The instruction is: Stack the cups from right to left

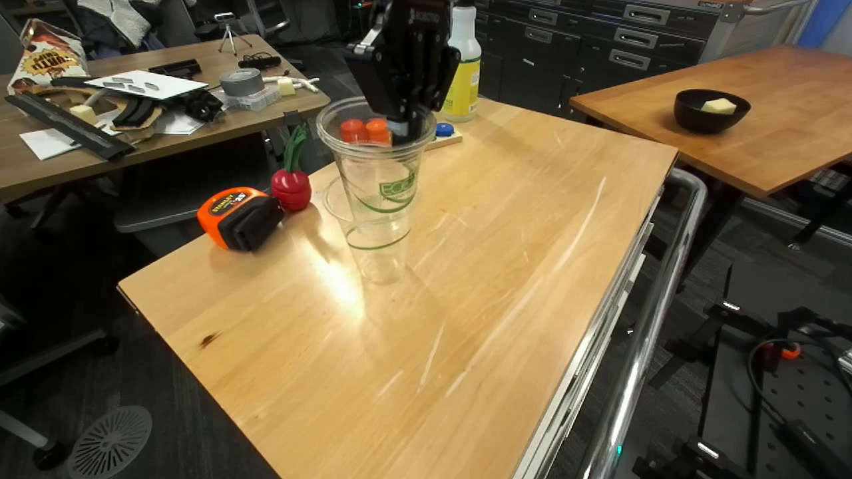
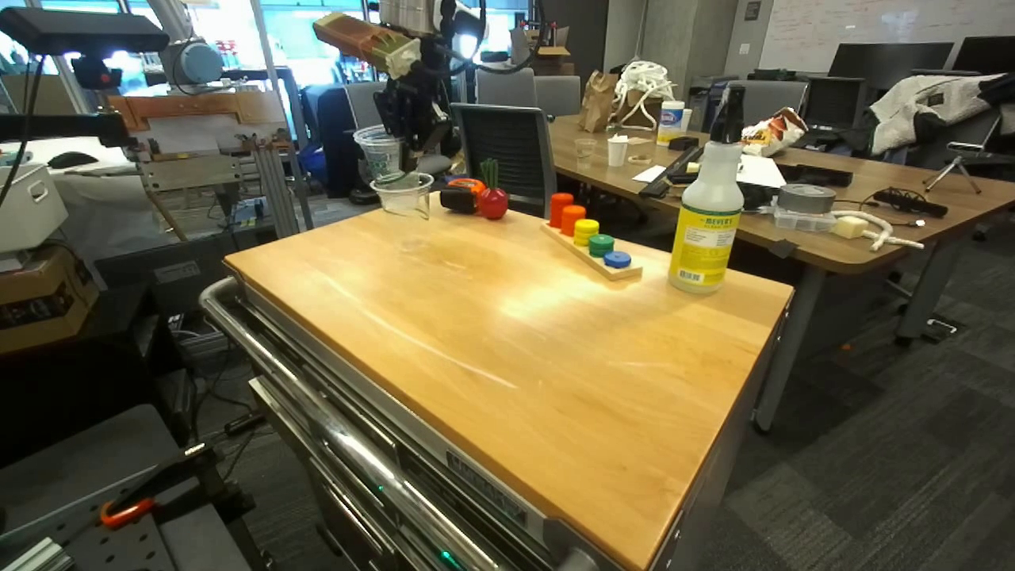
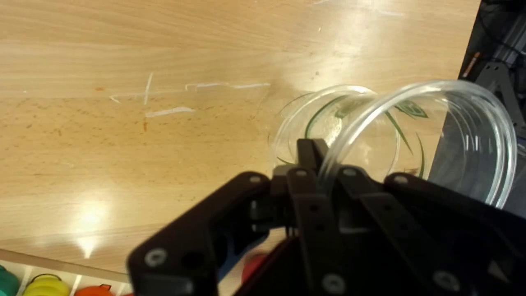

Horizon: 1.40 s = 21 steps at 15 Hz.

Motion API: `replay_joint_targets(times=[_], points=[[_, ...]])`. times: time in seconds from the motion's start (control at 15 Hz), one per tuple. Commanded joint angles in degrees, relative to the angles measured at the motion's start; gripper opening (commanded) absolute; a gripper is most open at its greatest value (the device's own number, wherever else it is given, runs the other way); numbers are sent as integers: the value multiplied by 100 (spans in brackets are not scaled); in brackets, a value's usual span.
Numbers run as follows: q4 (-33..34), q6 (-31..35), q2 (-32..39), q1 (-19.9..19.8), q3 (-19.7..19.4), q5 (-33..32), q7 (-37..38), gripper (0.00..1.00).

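Observation:
My gripper [image 1: 411, 126] is shut on the rim of a clear cup [image 1: 397, 186] with green print and holds it above the table. In the other views the gripper [image 2: 408, 161] also pinches this cup [image 2: 375, 151]. The held cup's rim looks doubled; I cannot tell if cups are nested in it. A wider clear cup [image 2: 406, 205] stands on the table just below. It shows through the held cup in an exterior view [image 1: 383, 269]. In the wrist view the held cup [image 3: 468, 111] tilts right of the jaws [image 3: 322, 166], overlapping the lower cup [image 3: 283, 131]. I cannot tell if they touch.
An orange tape measure [image 1: 239, 216] and a red toy radish [image 1: 291, 188] stand beside the cups near the table edge. A wooden board with coloured discs [image 2: 600, 266] and a spray bottle [image 2: 704, 230] stand farther along that side. A metal rail [image 2: 317, 412] runs along the opposite edge.

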Motion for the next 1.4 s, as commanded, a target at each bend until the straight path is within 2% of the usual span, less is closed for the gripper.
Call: replay_joint_targets(times=[0.0, 0.6, 1.0, 1.33], points=[[45, 205, 112, 36, 61, 82, -196, 30], [50, 356, 2, 63, 128, -53, -204, 97], [-49, -30, -362, 69, 39, -695, 315, 100], [-375, -393, -1123, 34, 1, -868, 697, 100]])
